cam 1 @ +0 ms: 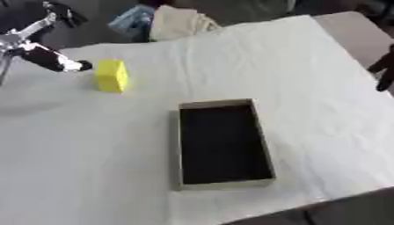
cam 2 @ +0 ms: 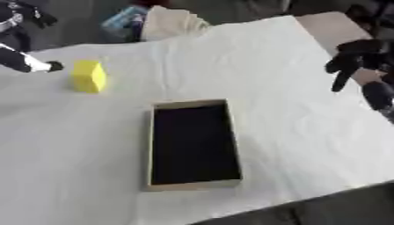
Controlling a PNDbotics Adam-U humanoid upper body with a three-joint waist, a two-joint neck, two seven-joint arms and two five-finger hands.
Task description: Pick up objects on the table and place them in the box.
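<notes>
A yellow block (cam 1: 111, 75) stands on the white table cloth at the far left. My left hand (cam 1: 54, 59) comes in from the upper left; its fingertips (cam 1: 81, 66) reach to just left of the block, and I cannot tell whether they touch it. The hand's fingers look stretched out and hold nothing. The box (cam 1: 222, 143), a shallow cardboard tray with a dark inside, lies in the middle, and nothing shows in it. My right hand (cam 2: 355, 57) hangs at the right edge over the cloth, fingers relaxed and pointing down, holding nothing.
The white cloth (cam 1: 92, 149) covers the table; its front edge runs across the lower right corner. Beyond the far edge lie a cream bundle (cam 1: 178, 23) and a bluish thing (cam 1: 132, 19). A bare tan tabletop (cam 2: 331, 23) shows at the far right.
</notes>
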